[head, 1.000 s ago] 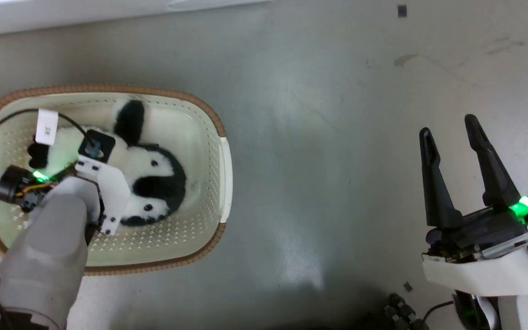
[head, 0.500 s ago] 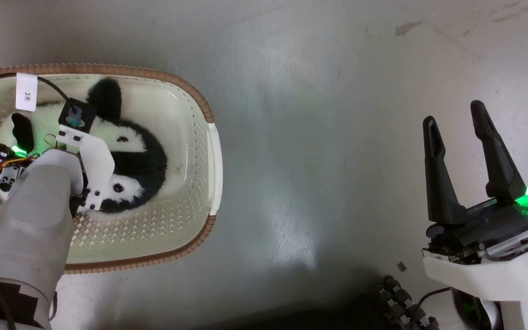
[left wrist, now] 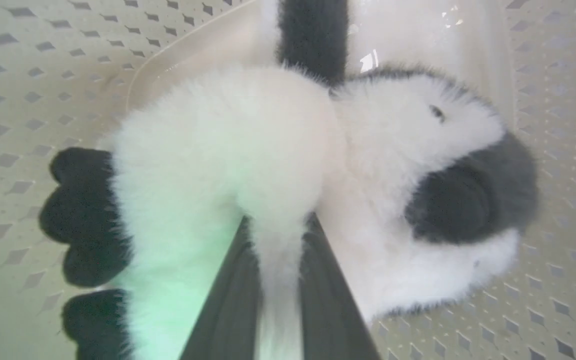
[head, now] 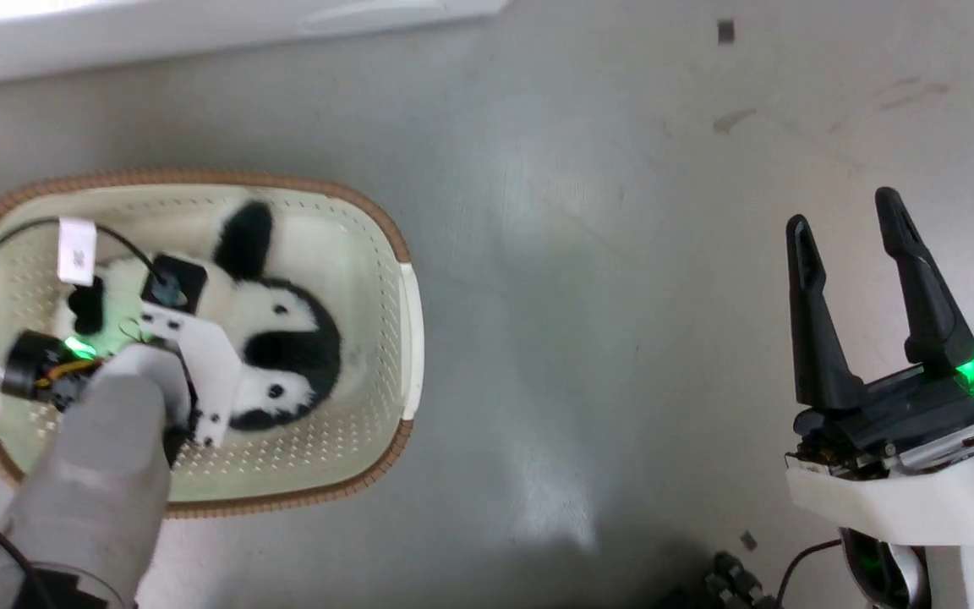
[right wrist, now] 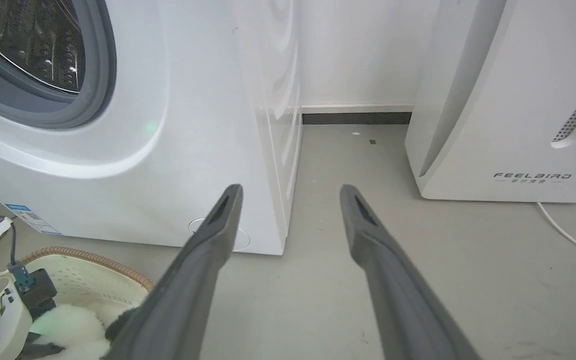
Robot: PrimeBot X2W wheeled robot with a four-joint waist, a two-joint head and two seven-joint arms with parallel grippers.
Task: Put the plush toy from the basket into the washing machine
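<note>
Left gripper [left wrist: 278, 222] down in the basket [head: 409, 338], pinching the plush toy [head: 284, 334].
Its two fingers clamp a fold of white fur on the toy's body, seemingly the belly, though the close view blurs it. Right gripper [head: 844, 211] hangs spread wide over the floor [head: 580, 254], and the washing machine [right wrist: 168, 150] stands just beyond the basket.

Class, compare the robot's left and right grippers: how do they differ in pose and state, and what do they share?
The left gripper reaches into the basket; the right gripper hangs over the floor. The left gripper's fingers pinch white fur of the plush toy; the right gripper's are spread, holding nothing. Both have two long dark fingers.
</note>
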